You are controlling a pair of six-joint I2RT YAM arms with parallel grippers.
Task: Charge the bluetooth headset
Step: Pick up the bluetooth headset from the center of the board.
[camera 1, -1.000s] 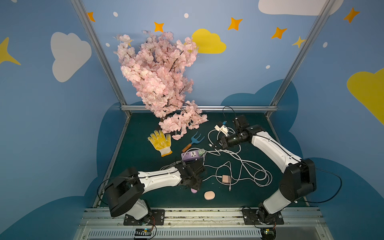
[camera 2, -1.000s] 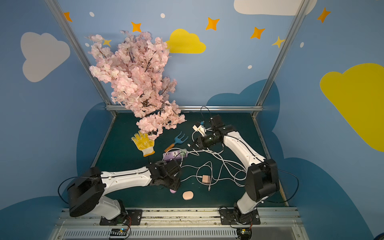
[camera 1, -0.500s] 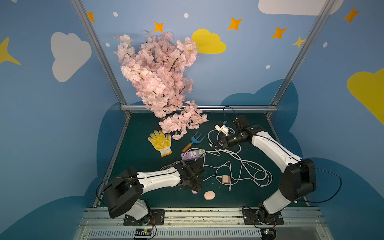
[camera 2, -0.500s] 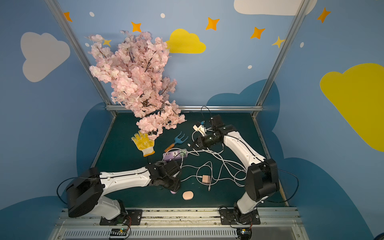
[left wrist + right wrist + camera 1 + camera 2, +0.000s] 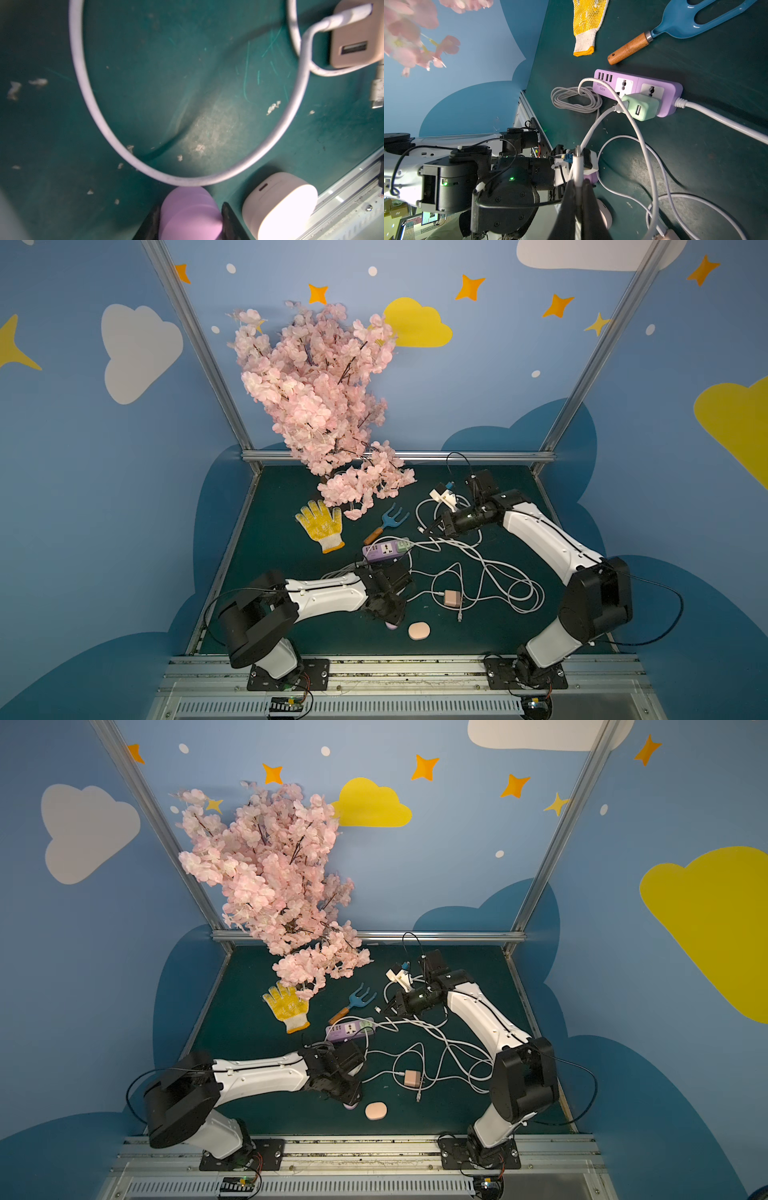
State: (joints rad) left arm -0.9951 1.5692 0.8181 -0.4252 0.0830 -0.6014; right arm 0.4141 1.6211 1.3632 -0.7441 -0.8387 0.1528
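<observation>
Your left fingers [image 5: 229, 226] had narrowed over the last second until they pinched the lilac earbud case [image 5: 190, 214], smooth rounded plastic, near the front edge of the scuffed green desk [image 5: 145, 83], just beside a glossy peach oval case [image 5: 280, 203]. Likely the pickup had begun. Your right fingers [image 5: 589, 207] stayed clamped on the white cable plug [image 5: 578, 166].

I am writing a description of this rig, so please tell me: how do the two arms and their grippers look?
Both the left arm and right arm have white link shells between black joint housings, with thin black cables looping outside. The left gripper and right gripper have black tapering fingers. Small green lights glow on the left arm.
</observation>
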